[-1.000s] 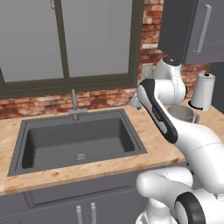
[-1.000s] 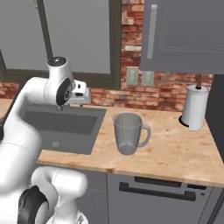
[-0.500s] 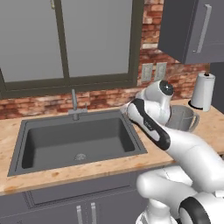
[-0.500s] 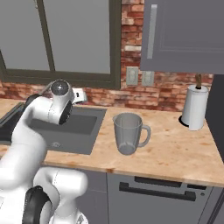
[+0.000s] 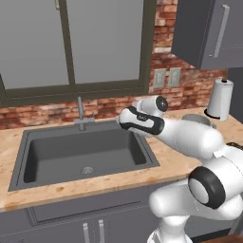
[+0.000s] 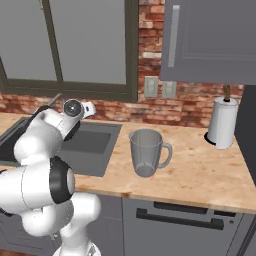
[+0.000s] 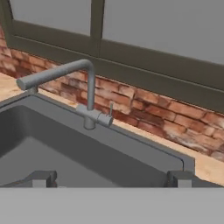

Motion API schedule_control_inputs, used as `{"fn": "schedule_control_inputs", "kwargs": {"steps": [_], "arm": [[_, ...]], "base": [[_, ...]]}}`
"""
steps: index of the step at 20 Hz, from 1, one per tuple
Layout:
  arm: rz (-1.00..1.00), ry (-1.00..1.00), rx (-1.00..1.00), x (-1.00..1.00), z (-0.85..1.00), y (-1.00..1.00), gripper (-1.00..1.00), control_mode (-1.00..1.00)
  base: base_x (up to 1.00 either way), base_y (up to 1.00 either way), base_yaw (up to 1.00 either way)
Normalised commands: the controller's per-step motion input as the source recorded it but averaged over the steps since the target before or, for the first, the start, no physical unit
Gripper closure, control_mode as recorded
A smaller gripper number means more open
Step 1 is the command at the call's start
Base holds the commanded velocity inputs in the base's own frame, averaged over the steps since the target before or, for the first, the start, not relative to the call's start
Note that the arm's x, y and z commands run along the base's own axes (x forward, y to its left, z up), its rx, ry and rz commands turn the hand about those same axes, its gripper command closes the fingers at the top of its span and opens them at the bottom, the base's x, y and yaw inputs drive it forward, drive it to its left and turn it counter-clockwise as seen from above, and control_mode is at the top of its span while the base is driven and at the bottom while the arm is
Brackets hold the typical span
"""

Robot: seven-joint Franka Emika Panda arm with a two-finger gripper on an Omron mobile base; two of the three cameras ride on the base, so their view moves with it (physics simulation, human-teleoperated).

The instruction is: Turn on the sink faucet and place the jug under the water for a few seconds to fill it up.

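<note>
Here our hand (image 7: 109, 178) is spread wide and holds nothing, aimed across the sink (image 5: 85, 154) at the sink faucet (image 7: 87, 94). Its small side lever (image 7: 109, 114) looks stiff and thin, so we would push it with one fingertip, not pinch it. The jug (image 6: 146, 152) stands on the bench (image 6: 200, 175) right of the basin; it seems light, smooth and breakable, best taken by its loop handle (image 6: 165, 154)

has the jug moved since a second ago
No. In the right base view the jug stands upright on the counter at the same spot as before, right of the sink and left of the paper-towel roll.
</note>
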Motion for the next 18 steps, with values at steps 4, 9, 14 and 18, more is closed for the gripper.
{"fn": "schedule_control_inputs", "kwargs": {"steps": [4,9,14,18], "arm": [[0.00,-0.08,0.00,0.70,-0.17,0.48,-1.00,-1.00],[0.00,-0.08,0.01,0.51,-0.01,0.17,-1.00,-1.00],[0.01,-0.09,0.00,0.22,-0.08,0.00,-1.00,-1.00],[0.03,-0.15,0.00,0.00,-0.27,-0.04,-1.00,-1.00]], "base": [[0.00,0.00,0.00],[0.00,0.00,0.00],[0.00,0.00,0.00],[0.00,0.00,0.00]]}}
